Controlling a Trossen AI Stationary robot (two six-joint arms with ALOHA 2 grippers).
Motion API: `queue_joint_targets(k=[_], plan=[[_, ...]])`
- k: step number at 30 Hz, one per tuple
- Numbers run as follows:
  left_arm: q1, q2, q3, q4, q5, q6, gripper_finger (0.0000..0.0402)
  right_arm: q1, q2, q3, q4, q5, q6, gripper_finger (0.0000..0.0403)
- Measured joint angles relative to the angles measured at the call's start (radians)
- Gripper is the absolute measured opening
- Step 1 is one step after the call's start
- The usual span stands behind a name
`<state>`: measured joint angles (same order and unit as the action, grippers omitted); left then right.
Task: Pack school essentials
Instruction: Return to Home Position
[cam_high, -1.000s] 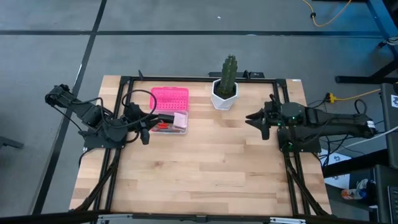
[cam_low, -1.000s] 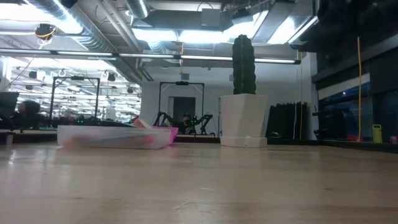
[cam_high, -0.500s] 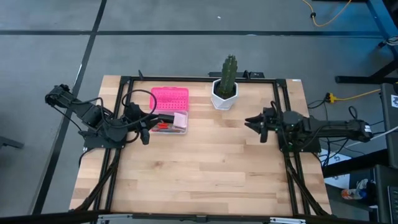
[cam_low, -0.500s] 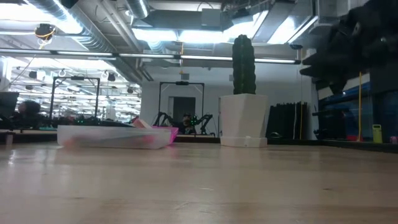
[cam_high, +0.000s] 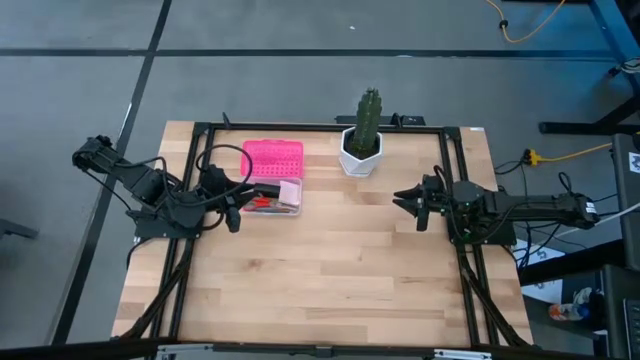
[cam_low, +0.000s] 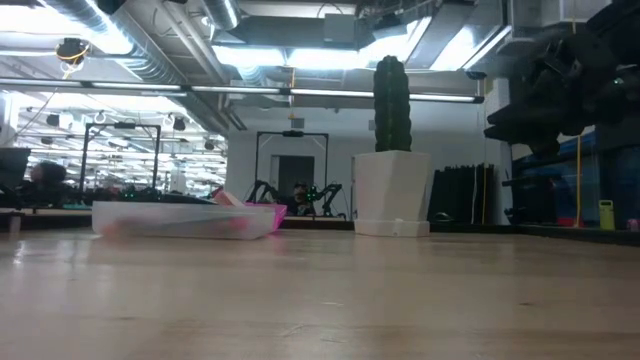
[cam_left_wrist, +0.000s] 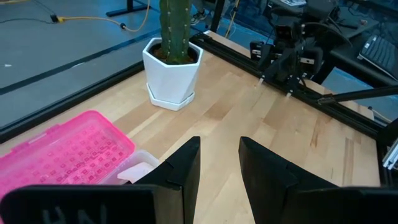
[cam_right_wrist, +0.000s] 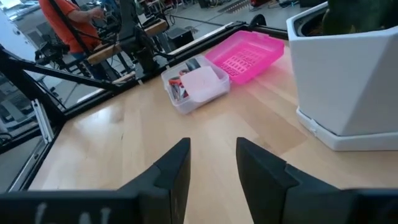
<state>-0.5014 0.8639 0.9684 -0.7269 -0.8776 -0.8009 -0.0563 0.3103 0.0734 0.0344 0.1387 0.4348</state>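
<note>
The clear box (cam_high: 272, 199) stands left of the table's middle, its pink lid (cam_high: 272, 157) lying open behind it. Inside, the pink square pad (cam_high: 290, 193) lies on top and the red-handled scissors (cam_high: 262, 204) show beside it; the other small pieces are not discernible. The box (cam_right_wrist: 194, 87) and pad (cam_right_wrist: 200, 79) also show in the right wrist view. My left gripper (cam_high: 235, 203) is open, just left of the box, touching nothing. My right gripper (cam_high: 407, 200) is open over bare wood right of the middle, pointing toward the box.
A cactus in a white pot (cam_high: 361, 140) stands near the far edge, between the two grippers and behind them. Black frame rails (cam_high: 455, 170) run along the table's sides. A person in orange (cam_right_wrist: 62, 25) is in the room beyond the table.
My right arm has come down and stretched out flatter, its gripper edging slightly toward the table's left. In the low view it has dropped into sight at the right. The left arm and the box have kept still.
</note>
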Motion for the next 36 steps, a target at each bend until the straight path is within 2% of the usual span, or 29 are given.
queue_joint_targets(k=[12, 20, 25, 29, 36], plan=[[0.000, 0.009, 0.000, -0.004, -0.001, 0.003, 0.0105, 0.000, 0.001, 0.000, -0.033, -0.027, -0.017, 0.0129], [0.014, 0.034, 0.000, -0.221, 0.010, -0.123, 0.0105, 0.000, 0.001, 0.000, -0.041, -0.027, -0.003, 0.0129], [0.015, 0.029, -0.010, -0.338, 0.140, -0.203, 0.0105, 0.000, 0.001, 0.000, -0.053, -0.035, 0.003, 0.0129], [0.015, -0.016, -0.118, -0.296, 0.232, -0.242, 0.0105, 0.000, 0.001, 0.000, -0.056, -0.054, 0.009, 0.0129], [0.061, -0.183, -0.349, -0.109, 0.274, -0.218, 0.0105, 0.000, 0.001, 0.000, -0.056, -0.063, 0.036, 0.0129]])
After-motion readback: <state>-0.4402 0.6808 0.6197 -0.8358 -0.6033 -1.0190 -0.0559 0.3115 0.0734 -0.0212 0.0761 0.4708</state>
